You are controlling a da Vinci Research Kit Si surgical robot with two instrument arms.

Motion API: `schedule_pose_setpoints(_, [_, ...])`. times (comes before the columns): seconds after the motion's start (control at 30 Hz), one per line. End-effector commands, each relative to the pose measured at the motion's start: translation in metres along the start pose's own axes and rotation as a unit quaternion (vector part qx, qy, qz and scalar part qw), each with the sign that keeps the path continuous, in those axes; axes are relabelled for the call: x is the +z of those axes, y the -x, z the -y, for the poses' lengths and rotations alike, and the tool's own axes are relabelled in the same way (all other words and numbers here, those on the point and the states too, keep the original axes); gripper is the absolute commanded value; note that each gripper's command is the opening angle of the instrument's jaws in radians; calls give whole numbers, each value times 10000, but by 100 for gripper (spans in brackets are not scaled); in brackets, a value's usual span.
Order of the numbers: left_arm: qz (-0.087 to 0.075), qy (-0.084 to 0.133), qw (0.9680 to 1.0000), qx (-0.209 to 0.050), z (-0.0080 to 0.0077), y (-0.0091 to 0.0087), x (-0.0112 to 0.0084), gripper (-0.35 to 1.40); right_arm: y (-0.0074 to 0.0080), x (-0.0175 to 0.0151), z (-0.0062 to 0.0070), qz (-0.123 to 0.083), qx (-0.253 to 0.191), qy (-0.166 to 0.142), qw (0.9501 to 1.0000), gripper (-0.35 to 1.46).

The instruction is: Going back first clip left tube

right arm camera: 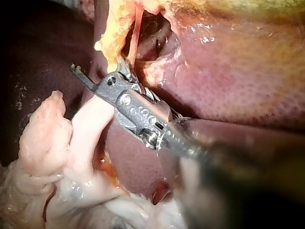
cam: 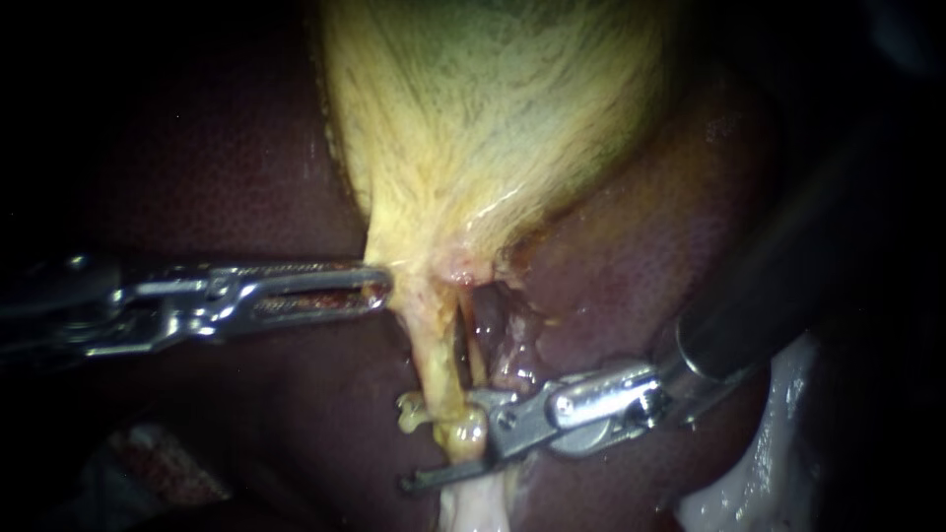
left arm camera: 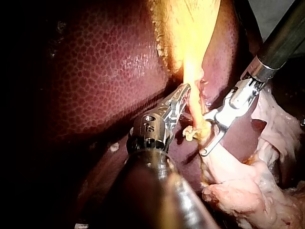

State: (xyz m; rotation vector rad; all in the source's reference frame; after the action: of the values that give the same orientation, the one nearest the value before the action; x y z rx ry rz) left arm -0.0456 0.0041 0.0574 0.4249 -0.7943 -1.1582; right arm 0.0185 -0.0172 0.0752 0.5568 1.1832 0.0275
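- the left tube (cam: 434, 355) hangs straight below the gallbladder (cam: 483, 118), a yellow, wet cord ending in a knobbly stub; a thinner reddish tube (cam: 475, 350) runs just beside it
- it looks soft, slick and easily torn; I judge it should be taken only square across its middle, below the gallbladder, never by the frayed stub
- the right instrument (cam: 439, 440) sits at the tube's far end from the gallbladder; its jaws stand well apart with the stub between them, one against the tube, the other splayed clear; nothing is gripped
- backing off calls for a straight withdrawal, since a jaw could snag the stub
- the left instrument (cam: 379, 291) meets the gallbladder at its narrow base; its jaws lie nearly together and appear to pinch tissue there
- the liver (cam: 227, 177) lies dark around the gallbladder
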Motion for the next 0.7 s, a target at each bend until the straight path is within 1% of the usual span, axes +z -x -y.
schedule_pose_setpoints(0.03, [0,2,10000,-1,0,0,1,-15,0,0,0,2,-1,5,10000,60])
schedule_pose_setpoints(0.2, [0,2,10000,-1,0,0,1,-15,0,1,-1,11,-353,5,9994,60])
schedule_pose_setpoints(0.33, [0,2,10000,-1,0,0,1,-15,2,-1,-3,20,-768,-14,9970,60])
schedule_pose_setpoints(0.5, [0,2,10000,-1,0,0,1,-15,6,-4,-5,20,-799,-17,9968,60])
schedule_pose_setpoints(0.53, [-1,2,10000,-1,0,0,1,-15,5,-3,-4,13,-504,-15,9987,60])
schedule_pose_setpoints(0.57, [-1,2,10000,-1,0,0,0,-15,4,-3,-4,7,-266,-14,9996,60])
schedule_pose_setpoints(0.6, [-1,1,10000,0,0,0,0,-15,3,-3,-3,-2,62,-13,10000,60])
schedule_pose_setpoints(0.63, [-1,1,10000,0,0,0,0,-15,1,-3,-3,-12,420,-12,9991,60])
schedule_pose_setpoints(0.67, [-1,1,10000,0,0,0,0,-15,-1,-4,-2,-19,688,-12,9976,60])
schedule_pose_setpoints(0.7, [-1,1,10000,0,0,0,0,-15,-2,-4,-1,-27,1042,-11,9945,60])
